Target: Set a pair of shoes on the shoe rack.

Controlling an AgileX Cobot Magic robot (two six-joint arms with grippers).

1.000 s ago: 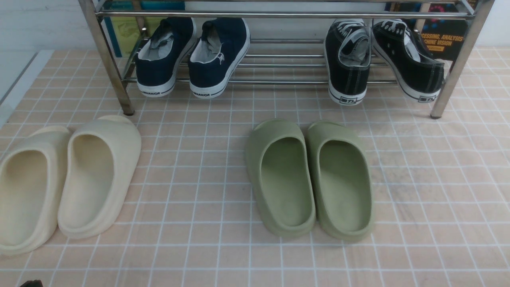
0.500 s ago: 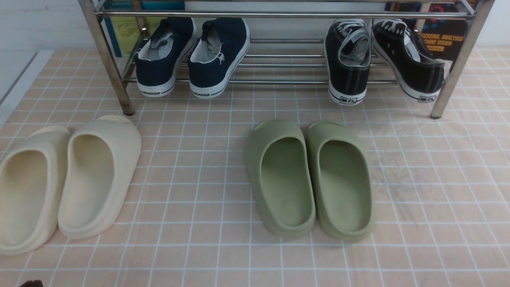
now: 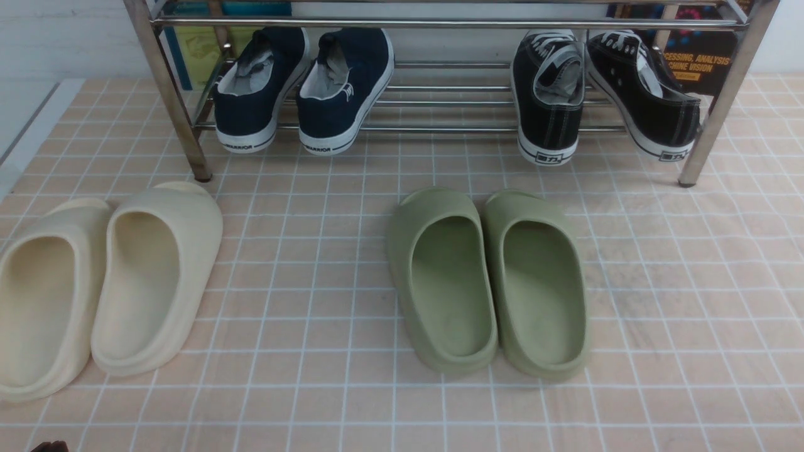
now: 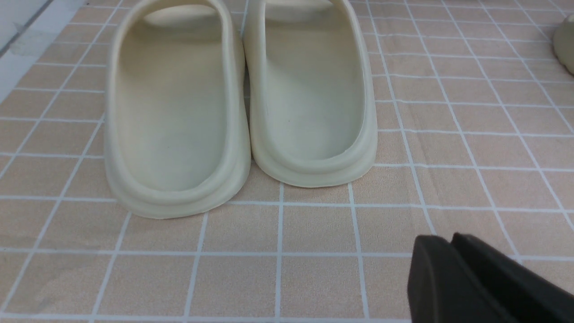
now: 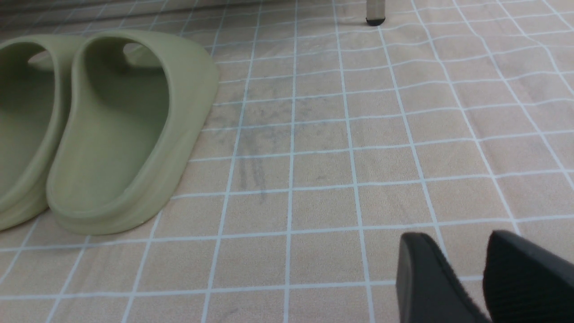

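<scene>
left gripper: The fingertips of the left gripper (image 4: 441,242) stood very near each other, with no shoe between them; whether they actually met, I could not tell.
right gripper: The right gripper (image 5: 457,240) held its fingers apart, with a visible gap and nothing in it.
cream slides: The cream slides (image 4: 311,89) stood side by side on the tiled floor (image 4: 314,287), ahead of the left gripper and out of its grasp.
green slides: The olive-green slides (image 3: 543,295) also sat on the floor, in front of the rack, clear of both grippers.
navy shoes: Both navy slip-ons, the left one (image 3: 248,113) and the right one (image 3: 326,116), rested on the lower tier of the shoe rack (image 3: 452,130), toes inward, heels jutting past the front bar.
black sneakers: The black sneakers (image 3: 549,132) shared that tier, well apart from the navy pair, towards the robot's right.
just changed: Over the last second, the front view showed no shoe, slide or rack part shifting.
meaning: With the pair racked and lying steady without support, the placing looked finished. Probably only parking the arms remained; a brush against the overhanging heels seemed the main risk.
</scene>
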